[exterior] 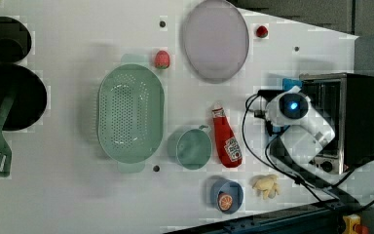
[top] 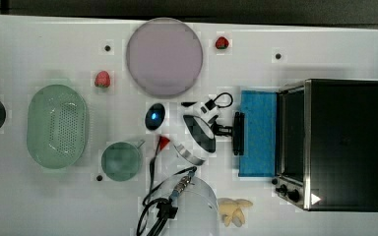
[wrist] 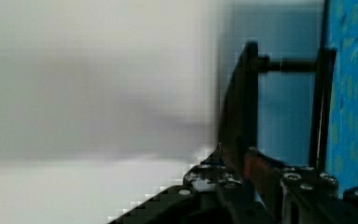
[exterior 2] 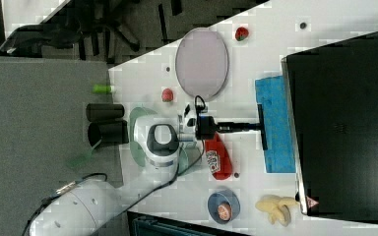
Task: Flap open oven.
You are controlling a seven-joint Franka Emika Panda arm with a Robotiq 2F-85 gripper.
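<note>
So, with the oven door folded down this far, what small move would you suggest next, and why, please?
Probably open the gripper and back away from the oven towards the top view's left. The blue door already lies about flat on the table, and the gripper's fingers are closed on the handle.

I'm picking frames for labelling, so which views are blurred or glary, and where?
Wrist view: most of the frame is a soft grey smear; the gripper and oven door look soft too. Top view: reasonably clear, a small bright spot on the arm. Left view: the same blue-white glow on the arm. Right view: even light, no glare.
</note>
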